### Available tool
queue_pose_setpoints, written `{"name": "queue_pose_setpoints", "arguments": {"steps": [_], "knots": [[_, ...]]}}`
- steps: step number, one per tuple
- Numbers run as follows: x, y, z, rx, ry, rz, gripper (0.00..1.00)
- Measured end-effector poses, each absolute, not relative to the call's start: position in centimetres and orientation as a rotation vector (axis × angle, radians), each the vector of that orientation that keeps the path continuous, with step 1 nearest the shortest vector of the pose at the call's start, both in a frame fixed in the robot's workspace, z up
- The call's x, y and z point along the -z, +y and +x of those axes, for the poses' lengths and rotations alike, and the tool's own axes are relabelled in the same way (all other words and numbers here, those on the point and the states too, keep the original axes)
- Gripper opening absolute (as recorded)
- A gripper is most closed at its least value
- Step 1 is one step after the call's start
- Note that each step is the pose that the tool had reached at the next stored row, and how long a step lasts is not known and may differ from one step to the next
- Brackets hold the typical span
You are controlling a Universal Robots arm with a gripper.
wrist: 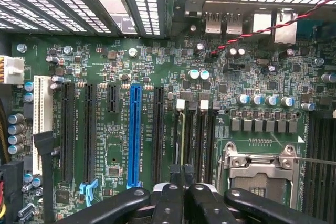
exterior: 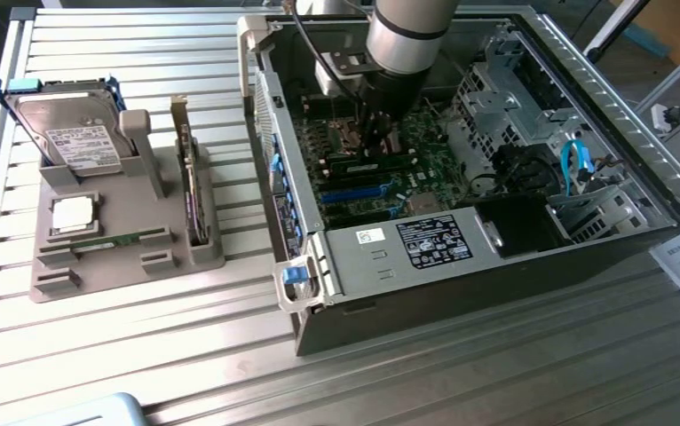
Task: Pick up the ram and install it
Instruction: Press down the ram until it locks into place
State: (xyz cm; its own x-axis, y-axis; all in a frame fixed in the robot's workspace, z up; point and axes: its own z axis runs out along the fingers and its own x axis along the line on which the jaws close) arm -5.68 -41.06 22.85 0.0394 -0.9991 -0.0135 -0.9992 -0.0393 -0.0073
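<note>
Gripper is pinched fully shut, fingers pressed together. I can't see anything clearly held between them. It's down inside the open computer case, hanging low over the motherboard, with the fingertips right above the bank of dark memory slots, next to the CPU socket. In the exterior view the arm drops in from the top and the gripper sits around the middle of the board.

There's a thin pale line along the nearest slot under the tips. Honestly, it's quite edge-on, but that's a stick, not just the slot itself.

Moving outward, the blue expansion slot and the black ones run parallel to the memory slots.

What looks like the ram is in the memory slot right under the gripper, inside the case. Another stick stands on its edge in the grey parts tray on the slatted table, towards the exterior view's left. Its long axis runs across that view and its right-hand end tips slightly up-frame, pointing towards the case. It sits just below the silver processor chip, and the hard drive is propped up behind. The upright card stands at that stick's case-side end.
</note>
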Motion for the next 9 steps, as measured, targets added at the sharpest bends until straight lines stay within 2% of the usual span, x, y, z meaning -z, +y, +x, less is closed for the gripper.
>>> {"name": "queue_pose_setpoints", "arguments": {"steps": [9], "knots": [[-22.75, -41.06, -5.68, -0.007, 2.167, -2.254, 0.1]]}}
